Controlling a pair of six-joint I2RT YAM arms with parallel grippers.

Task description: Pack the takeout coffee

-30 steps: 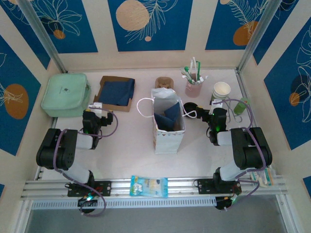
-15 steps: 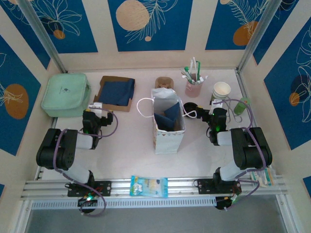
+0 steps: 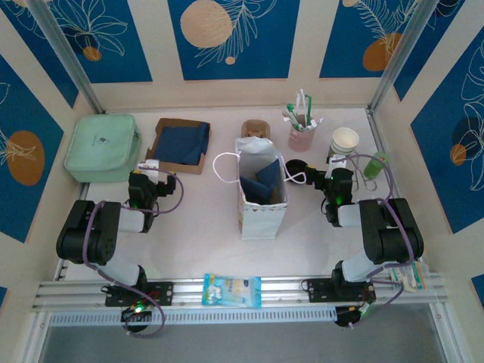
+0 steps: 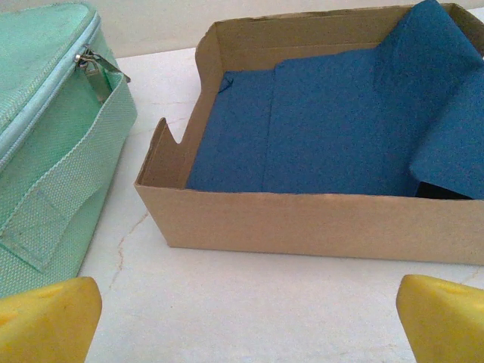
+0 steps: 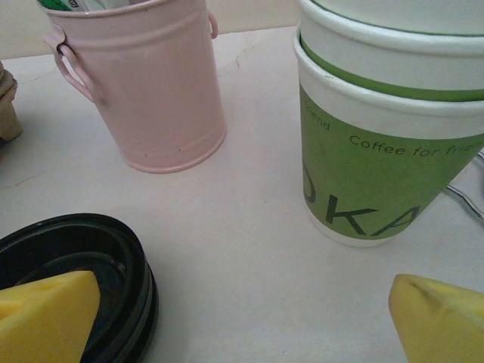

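The takeout coffee's paper cup (image 5: pixel 382 144), cream above and green below, stands in a nested stack with no lid on it, at the back right of the table (image 3: pixel 345 141). Its black lids (image 5: pixel 83 272) lie stacked on the table to the left of the cup (image 3: pixel 296 166). My right gripper (image 5: pixel 242 325) is open and low over the table, just short of the gap between lids and cup (image 3: pixel 333 170). My left gripper (image 4: pixel 242 318) is open, facing a cardboard box (image 4: pixel 325 219), with nothing between its fingers (image 3: pixel 151 170). A white paper bag (image 3: pixel 262 193) stands open at the table's middle.
A pink cup of stirrers (image 5: pixel 144 83) stands behind the lids (image 3: pixel 302 134). A mint pouch (image 4: pixel 53 151) lies left of the box (image 3: pixel 180 144), which has blue paper inside. A slim green tube (image 3: pixel 376 162) is at far right. A snack packet (image 3: pixel 232 290) rests on the front rail.
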